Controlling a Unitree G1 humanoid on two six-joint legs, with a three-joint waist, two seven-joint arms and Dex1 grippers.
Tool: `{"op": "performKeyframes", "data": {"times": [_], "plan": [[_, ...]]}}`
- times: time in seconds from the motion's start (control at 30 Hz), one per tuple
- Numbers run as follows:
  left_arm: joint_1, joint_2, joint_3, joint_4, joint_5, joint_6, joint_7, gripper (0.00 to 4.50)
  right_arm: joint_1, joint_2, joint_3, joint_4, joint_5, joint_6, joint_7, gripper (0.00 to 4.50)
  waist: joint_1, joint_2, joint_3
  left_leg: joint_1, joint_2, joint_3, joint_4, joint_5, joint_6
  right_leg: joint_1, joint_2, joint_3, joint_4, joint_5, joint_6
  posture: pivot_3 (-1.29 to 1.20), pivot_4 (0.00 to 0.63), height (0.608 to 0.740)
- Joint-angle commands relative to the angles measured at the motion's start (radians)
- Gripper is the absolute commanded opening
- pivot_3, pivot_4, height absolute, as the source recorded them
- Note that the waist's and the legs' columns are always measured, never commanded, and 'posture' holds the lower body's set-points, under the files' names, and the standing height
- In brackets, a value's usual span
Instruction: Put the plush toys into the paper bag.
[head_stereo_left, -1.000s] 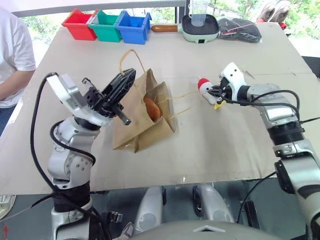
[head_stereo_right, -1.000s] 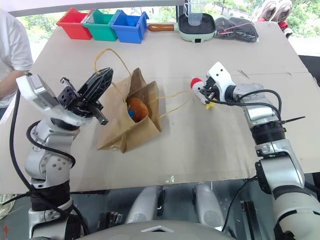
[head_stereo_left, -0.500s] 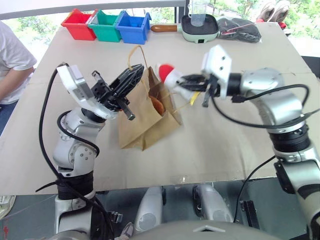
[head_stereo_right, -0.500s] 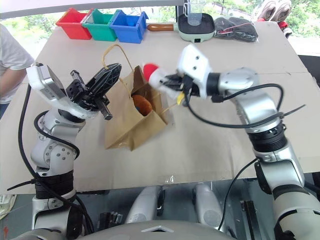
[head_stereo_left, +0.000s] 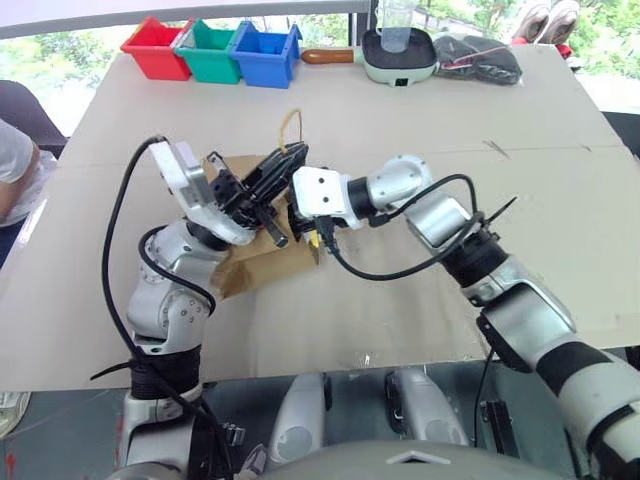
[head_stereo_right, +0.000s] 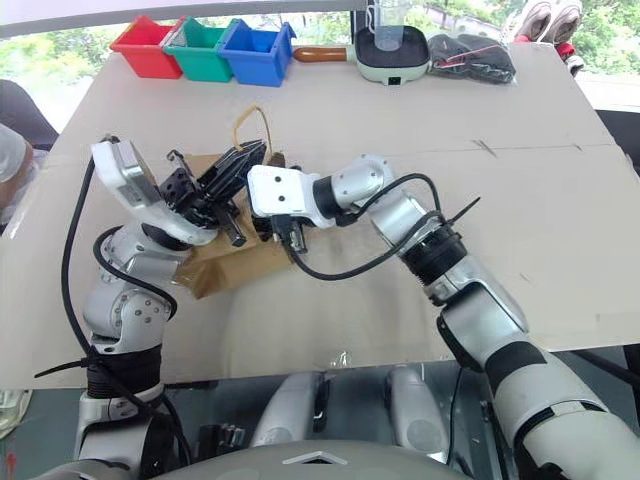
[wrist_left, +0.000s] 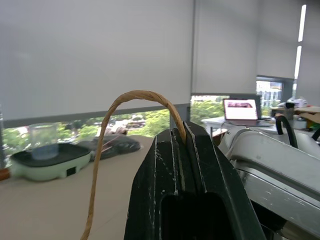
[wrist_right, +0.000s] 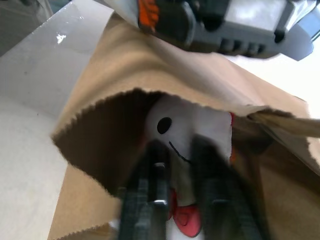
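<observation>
Nearest the robot, the left gripper (head_stereo_left: 283, 163) holds up the paper bag (head_stereo_left: 262, 262) by a twisted-cord handle (wrist_left: 131, 98), which loops out from between its jaws; they are pressed together on the cord. The bag lies tilted on the pale surface (head_stereo_left: 400, 290), its mouth raised toward the right arm.

The right gripper (wrist_right: 176, 176) reaches across from the right into the bag's mouth. Its jaws are spread a little, one finger on each side of the white plush toy (wrist_right: 192, 131), which sits inside the bag's serrated rim with its black eye and a red bow showing. Whether the fingers press the toy or stand just clear of it cannot be told. The brown toy is hidden.

At the left edge of the surface a person's arm (head_stereo_left: 12, 172) shows.

Along the far edge stand a red bin (head_stereo_left: 156, 48), a green bin (head_stereo_left: 210, 52) and a blue bin (head_stereo_left: 264, 56) in a row, then a pale green pan (head_stereo_left: 400, 58) with a clear cup (head_stereo_left: 398, 22) in it, and a dark pouch (head_stereo_left: 480, 58).
</observation>
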Motion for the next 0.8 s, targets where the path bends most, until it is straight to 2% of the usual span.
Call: {"op": "performKeyframes", "data": {"times": [0.03, 0.1, 0.2, 0.33, 0.5, 0.63, 0.8], "plan": [[0.029, -0.014, 0.01, -0.082, -0.001, -0.042, 0.01, 0.0, 0.015, -0.002, -0.064, -0.022, -0.004, -0.064, -0.049, 2.5, 0.002, 0.0, 0.0, 0.0, 0.0, 0.0, 0.0, 0.0, 0.0, 0.0, 0.0, 0.0, 0.0, 0.0, 0.0, 0.0, 0.15, 0.74], [0.062, -0.018, 0.034, -0.09, -0.028, -0.059, -0.003, 0.0, 0.075, -0.024, -0.09, -0.094, 0.021, -0.043, -0.055, 3.37, 0.002, 0.0, 0.0, 0.0, 0.0, 0.0, 0.0, 0.0, 0.0, 0.0, 0.0, 0.0, 0.0, 0.0, 0.0, 0.0, 0.15, 0.74], [0.108, -0.005, 0.07, -0.09, -0.088, -0.068, -0.059, 0.0, 0.177, -0.094, -0.114, -0.234, 0.035, 0.033, -0.045, 3.37, 0.002, 0.0, 0.0, 0.0, 0.0, -0.001, 0.0, 0.0, 0.0, 0.0, 0.0, 0.0, 0.0, 0.0, 0.0, 0.0, 0.15, 0.74], [0.138, 0.009, 0.094, -0.083, -0.122, -0.065, -0.102, 0.0, 0.255, -0.146, -0.17, -0.394, 0.074, 0.224, -0.092, 3.37, -0.001, 0.0, 0.0, 0.0, 0.0, 0.0, 0.0, 0.0, 0.0, 0.0, 0.0, 0.0, 0.001, 0.0, 0.0, 0.0, 0.15, 0.74], [0.163, 0.008, 0.142, -0.069, -0.17, -0.072, -0.132, 0.0, 0.406, -0.253, -0.32, -0.664, 0.166, 0.606, -0.2, 3.37, 0.0, 0.0, 0.0, 0.001, 0.0, -0.001, 0.0, 0.0, 0.0, 0.0, 0.0, 0.0, 0.002, 0.0, 0.0, 0.0, 0.15, 0.74], [0.174, 0.006, 0.169, -0.085, -0.215, -0.059, -0.126, 0.0, 0.446, -0.222, -0.409, -0.699, 0.226, 0.909, -0.338, 3.37, -0.001, -0.001, 0.0, 0.0, 0.0, 0.0, 0.001, 0.0, 0.0, 0.0, 0.0, 0.001, 0.002, 0.0, 0.0, 0.0, 0.15, 0.74], [0.191, 0.017, 0.198, -0.095, -0.248, -0.052, -0.119, 0.0, 0.469, -0.184, -0.427, -0.6, 0.267, 1.045, -0.398, 3.37, -0.007, 0.0, 0.0, 0.001, 0.0, 0.001, 0.0, 0.0, 0.0, 0.0, 0.001, 0.002, 0.002, 0.0, 0.0, 0.0, 0.15, 0.74]]}}
